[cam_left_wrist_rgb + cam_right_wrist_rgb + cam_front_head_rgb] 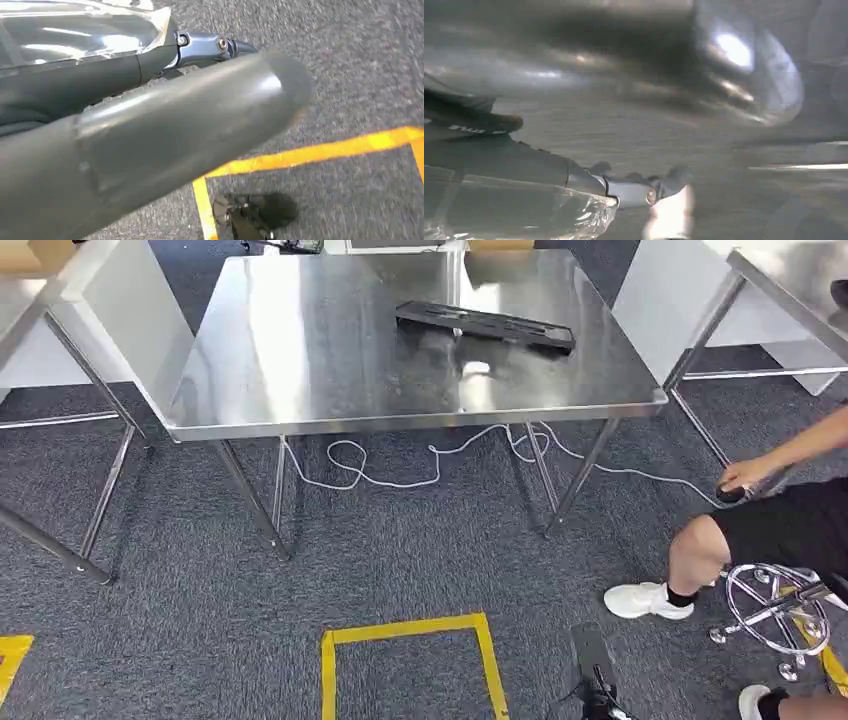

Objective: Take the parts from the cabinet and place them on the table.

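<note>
A long flat black part [485, 325] lies on the steel table [300, 360], towards its far right. In the left wrist view my left hand [150, 130] hangs over grey carpet with its thick thumb and a dark finger [215, 45] stretched out and nothing between them. My right hand [524, 165] shows blurred in the right wrist view over the grey carpet. Its fingers [639, 190] are extended and hold nothing.
A person [770, 530] sits at the right on a wheeled stool [775, 605], one hand reaching out at about knee height. A white cable [400, 465] loops under the table. A yellow tape square [405, 635] marks the carpet near me. More steel tables stand left [60, 300] and right [790, 280].
</note>
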Available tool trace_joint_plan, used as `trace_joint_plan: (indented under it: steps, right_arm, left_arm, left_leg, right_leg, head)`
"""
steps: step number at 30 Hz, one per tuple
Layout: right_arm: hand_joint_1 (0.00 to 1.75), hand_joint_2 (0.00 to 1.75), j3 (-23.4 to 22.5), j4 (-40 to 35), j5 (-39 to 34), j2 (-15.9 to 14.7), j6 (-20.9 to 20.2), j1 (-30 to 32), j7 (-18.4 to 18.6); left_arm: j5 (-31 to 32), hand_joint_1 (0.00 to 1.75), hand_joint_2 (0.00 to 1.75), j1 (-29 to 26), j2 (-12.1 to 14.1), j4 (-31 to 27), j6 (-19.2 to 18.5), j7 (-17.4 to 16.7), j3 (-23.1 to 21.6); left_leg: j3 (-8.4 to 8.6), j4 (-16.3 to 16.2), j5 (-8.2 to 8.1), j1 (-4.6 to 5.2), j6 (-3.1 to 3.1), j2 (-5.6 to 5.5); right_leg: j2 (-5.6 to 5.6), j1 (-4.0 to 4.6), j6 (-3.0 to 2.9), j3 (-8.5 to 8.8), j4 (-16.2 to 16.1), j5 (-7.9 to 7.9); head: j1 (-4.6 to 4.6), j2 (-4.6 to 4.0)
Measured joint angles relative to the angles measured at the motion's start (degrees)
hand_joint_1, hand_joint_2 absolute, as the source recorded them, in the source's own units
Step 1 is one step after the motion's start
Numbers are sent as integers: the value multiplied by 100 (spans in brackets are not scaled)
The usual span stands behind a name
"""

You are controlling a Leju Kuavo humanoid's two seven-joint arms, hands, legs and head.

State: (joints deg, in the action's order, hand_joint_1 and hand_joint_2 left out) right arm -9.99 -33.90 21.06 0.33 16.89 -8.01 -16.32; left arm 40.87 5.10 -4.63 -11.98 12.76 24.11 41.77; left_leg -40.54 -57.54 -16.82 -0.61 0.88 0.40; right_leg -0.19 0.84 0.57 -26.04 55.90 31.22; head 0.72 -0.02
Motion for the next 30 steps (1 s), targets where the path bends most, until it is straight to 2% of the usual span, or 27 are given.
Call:
trace_joint_plan:
  steps: [1,2,3,4,5,6,7,8,9,10,11,12,14,15,16,18,19,20,21,22,23,24,25,26,27,28,30]
  right_arm:
    - [0,0,0,304,206,-11,153,-36,278]
    - [0,0,-2,503,292,-26,211,-26,383]
    - [0,0,0,663,325,-31,217,-17,420]
    - [0,0,0,846,325,-31,184,-25,507]
    - [0,0,-6,1026,294,-35,82,-40,646]
    - [0,0,-17,1170,272,-46,-2,-32,798]
    - [0,0,-24,1285,246,-48,-63,-12,934]
    - [0,0,-43,1415,198,-52,-125,11,1066]
    - [0,0,-85,1520,148,-55,-176,41,1140]
    - [0,0,-131,1597,124,-57,-202,61,1175]
    - [0,0,-159,1650,98,-59,-218,91,1206]
    - [0,0,-171,1694,91,-59,-227,101,1211]
    - [0,0,-210,1801,91,-59,-268,104,1306]
    - [0,0,-227,1853,89,-65,-281,130,1374]
    - [0,0,-262,1921,75,-92,-298,166,1427]
    - [0,0,-291,1978,56,-72,-345,224,1486]
    - [0,0,-304,2002,49,-81,-351,243,1506]
    - [0,0,-310,2030,43,-81,-371,253,1525]
    - [0,0,-315,2058,43,-85,-386,262,1547]
    - [0,0,-317,2076,40,-85,-397,281,1565]
    - [0,0,-326,2091,36,-87,-404,297,1578]
    - [0,0,-354,2102,23,-87,-404,314,1595]
    - [0,0,-378,2109,19,-87,-423,322,1604]
    - [0,0,-395,2113,-5,-83,-473,322,1591]
    - [0,0,-400,2113,-10,-90,-506,328,1565]
    - [0,0,-402,2133,-10,-83,-530,344,1543]
    - [0,0,-404,2146,-10,-83,-561,373,1532]
  left_arm:
    - [2,0,0,-5,0,2,11,9,11]
    - [2,0,0,-15,-4,4,13,9,11]
    - [4,0,0,-30,-7,7,13,9,11]
    - [13,0,0,-30,-7,7,13,9,11]
    - [43,0,0,-26,-7,7,13,9,11]
    - [74,0,0,-23,-4,7,13,7,9]
    - [87,0,0,-22,-4,7,11,2,9]
    - [120,0,0,-18,-4,7,4,-11,9]
    - [135,0,0,-4,-2,7,-2,-17,9]
    - [155,0,0,14,-2,7,-2,-30,7]
    - [179,0,0,51,-2,4,-4,-41,7]
    - [179,0,0,69,-2,4,-7,-44,7]
    - [190,0,0,91,-2,4,-11,-48,4]
    - [192,0,0,85,-2,4,-18,-61,4]
    - [199,0,0,90,-13,13,-22,-61,4]
    - [212,0,0,113,-13,11,-39,-68,2]
    - [216,0,0,111,-13,11,-48,-68,2]
    - [214,0,0,108,-13,11,-55,-66,2]
    - [218,0,0,109,-13,11,-61,-66,2]
    - [236,0,0,109,-13,11,-70,-63,2]
    - [240,0,0,109,-15,11,-70,-61,0]
    - [245,0,0,111,-20,11,-74,-59,-2]
    - [249,0,0,113,-22,11,-79,-57,-2]
    - [249,0,0,127,-20,7,-81,-46,-4]
    - [249,0,0,133,-20,7,-87,-28,-4]
    - [249,0,0,136,-17,7,-92,-13,-4]
    - [249,0,0,146,-17,7,-103,-4,-4]
  left_leg:
    - [-89,-70,-173,-35,-17,-21]
    - [-159,-299,-624,-34,-38,-29]
    - [-220,-665,-1052,-50,-67,-30]
    - [-289,-1129,-1420,-52,-104,-41]
    - [-334,-1575,-1620,-55,-143,-40]
    - [-310,-1881,-1592,-67,-170,-39]
    - [-198,-1954,-1415,-87,-196,-38]
    - [11,-1830,-1199,-111,-209,-36]
    - [349,-1496,-1061,-130,-223,-35]
    - [739,-1039,-1082,-146,-218,-39]
    - [1194,-437,-1347,-134,-196,-59]
    - [1338,-117,-1492,-111,-141,-75]
    - [1279,-101,-1488,-50,-47,-71]
    - [1246,-65,-1418,-33,38,-62]
    - [1155,-19,-1306,-82,137,-10]
    - [967,-11,-1163,-55,241,-15]
    - [868,-13,-1084,-52,231,-4]
    - [767,-18,-1000,-46,226,3]
    - [658,-25,-914,-46,211,17]
    - [547,-29,-834,-49,198,30]
    - [493,-35,-757,-53,179,44]
    - [393,-39,-674,-59,154,45]
    - [318,-40,-599,-63,120,45]
    - [280,-44,-533,-50,77,45]
    - [246,-49,-476,-41,27,44]
    - [242,-36,-425,-31,-20,59]
    - [260,5,-340,-36,-43,59]
  right_leg:
    - [-34,-154,-54,-70,-19,-121]
    - [-40,-138,-146,-165,-23,-209]
    - [-53,-132,-204,-254,-24,-280]
    - [-55,-126,-205,-347,-21,-362]
    - [-57,-124,-196,-401,-8,-444]
    - [-67,-125,-176,-510,-2,-514]
    - [-74,-127,-158,-600,14,-586]
    - [-75,-136,-129,-696,36,-640]
    - [-75,-145,-84,-793,82,-683]
    - [-75,-154,-57,-869,131,-711]
    - [-73,-134,-11,-936,204,-740]
    - [-77,-118,35,-977,249,-772]
    - [-82,-120,137,-1009,221,-904]
    - [-75,-99,195,-1021,192,-968]
    - [-64,-120,214,-1080,241,-928]
    - [-26,-153,90,-1276,680,-332]
    - [-20,-163,60,-1387,1079,6]
    - [-20,-173,73,-1443,1497,231]
    - [-19,-183,138,-1448,1824,269]
    - [-18,-184,230,-1357,1959,148]
    - [-16,-192,325,-1171,1868,-47]
    - [-14,-207,396,-869,1562,-232]
    - [-14,-226,413,-486,1097,-294]
    - [-5,-248,357,-48,462,-95]
    - [14,-146,271,301,-63,97]
    - [18,-119,178,208,-133,166]
    - [21,-96,111,192,-109,120]
  head:
    - [-11,0]
    - [-6,0]
    - [-39,0]
    - [-24,0]
    - [-31,0]
    - [-35,0]
    - [-33,0]
    - [-35,0]
    - [-30,0]
    - [-37,0]
    - [-41,0]
    - [-22,0]
    - [-26,0]
    - [-33,0]
    - [-46,0]
    - [-4,0]
    - [0,0]
    - [-2,0]
    - [2,0]
    - [-2,0]
    - [0,0]
    - [-2,0]
    - [-2,0]
    - [-2,2]
    - [0,0]
    - [-13,0]
    - [-26,0]
